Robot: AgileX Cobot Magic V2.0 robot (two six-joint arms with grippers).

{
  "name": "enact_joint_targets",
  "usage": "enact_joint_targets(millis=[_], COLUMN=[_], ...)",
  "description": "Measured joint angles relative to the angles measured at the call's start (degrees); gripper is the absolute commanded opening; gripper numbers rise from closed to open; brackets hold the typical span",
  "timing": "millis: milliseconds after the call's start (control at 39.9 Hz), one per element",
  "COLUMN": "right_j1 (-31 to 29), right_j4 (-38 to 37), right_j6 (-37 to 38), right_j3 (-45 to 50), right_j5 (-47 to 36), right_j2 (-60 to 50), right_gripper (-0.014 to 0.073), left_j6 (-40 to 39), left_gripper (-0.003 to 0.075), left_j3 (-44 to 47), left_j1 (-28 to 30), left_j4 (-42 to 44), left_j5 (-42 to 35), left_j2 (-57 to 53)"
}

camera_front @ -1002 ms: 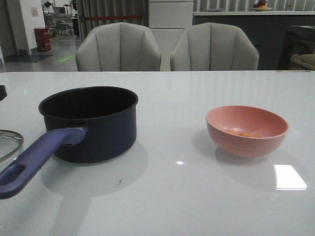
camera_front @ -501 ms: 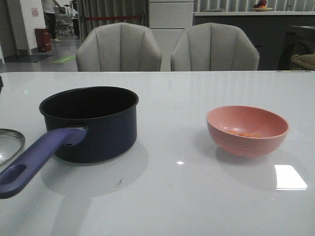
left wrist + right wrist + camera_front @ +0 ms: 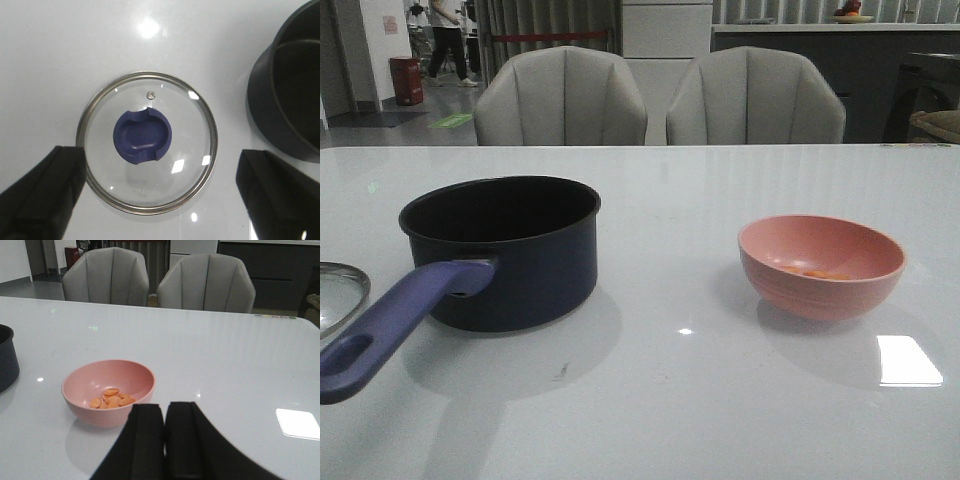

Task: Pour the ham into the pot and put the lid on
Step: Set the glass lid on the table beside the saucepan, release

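Directly beneath left hand [image 3: 155,192]: lid [image 3: 147,142].

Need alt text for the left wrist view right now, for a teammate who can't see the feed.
The glass lid with its blue knob lies flat on the white table, seen from above between the open left gripper's two dark fingers. Part of the dark pot stands beside the lid, apart from it.

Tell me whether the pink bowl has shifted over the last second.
No. The pink bowl sits at the same spot on the table, equally far to the right of the pot.
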Motion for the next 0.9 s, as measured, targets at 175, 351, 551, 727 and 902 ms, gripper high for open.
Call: enact_joint_targets(millis=[175,351,551,727,902], right_j1=[0.0,0.0,0.0,0.0,0.0], right_j4=[0.0,0.0,0.0,0.0,0.0], right_j6=[0.0,0.0,0.0,0.0,0.0], right_j3=[0.0,0.0,0.0,0.0,0.0], right_j5=[0.0,0.0,0.0,0.0,0.0], right_j2=[0.0,0.0,0.0,0.0,0.0], right_gripper=[0.0157,0.0157,0.0157,0.0157,0.0157], left_j6=[0.0,0.0,0.0,0.0,0.0], left_gripper=[0.0617,0.0617,0.0617,0.0617,0.0617], left_j3=[11.0,22.3,30.7,35.6,40.5], left_j1=[0.0,-2.8,-5.6,-6.0,-9.7], left_j4=[0.0,0.3,0.0,0.0,0.0], left_j5=[-10.6,-19.5,-21.2,-20.7,-21.9], left_j2=[-15.4,-31.6,-48.5,-58.8,-64.9])
